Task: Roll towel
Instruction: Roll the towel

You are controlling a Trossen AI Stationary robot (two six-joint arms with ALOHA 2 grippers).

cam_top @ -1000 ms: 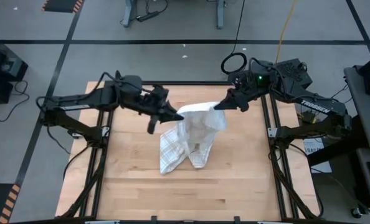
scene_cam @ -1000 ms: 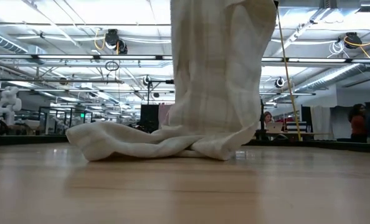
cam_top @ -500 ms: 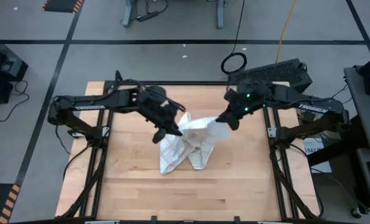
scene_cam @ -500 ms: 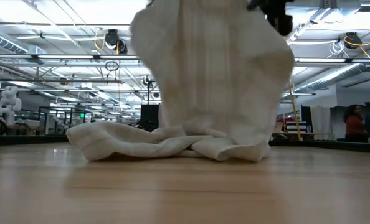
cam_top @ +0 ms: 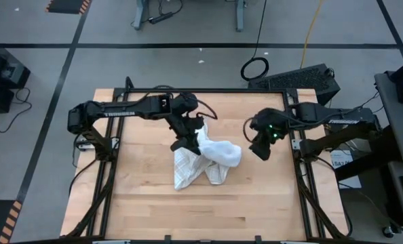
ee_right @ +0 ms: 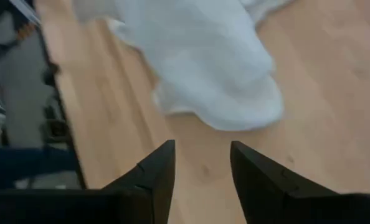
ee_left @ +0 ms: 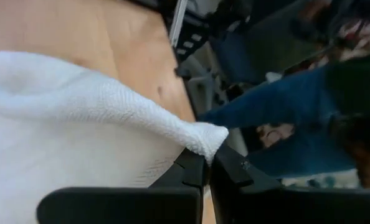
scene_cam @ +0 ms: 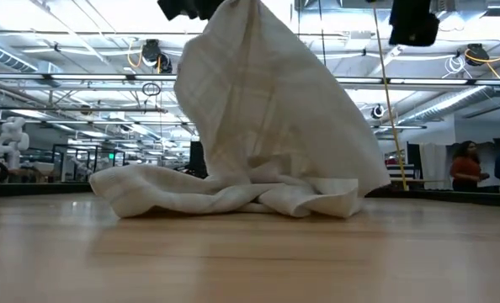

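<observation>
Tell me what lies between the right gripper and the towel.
Only bare wooden table: in the high view, the open right gripper sits apart from the towel.

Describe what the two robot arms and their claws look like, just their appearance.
Both arms are dark, near-black jointed links. The left arm and right arm each carry pale lettering along a link, too small to read. A green light glows near the right claw. The right claw's fingers are dark, tapered wedges, and black cables trail at the arm bases.

The towel (cam_top: 212,154) is white with a faint tan-grey grid check, on a pale wooden table (cam_top: 256,196).
</observation>
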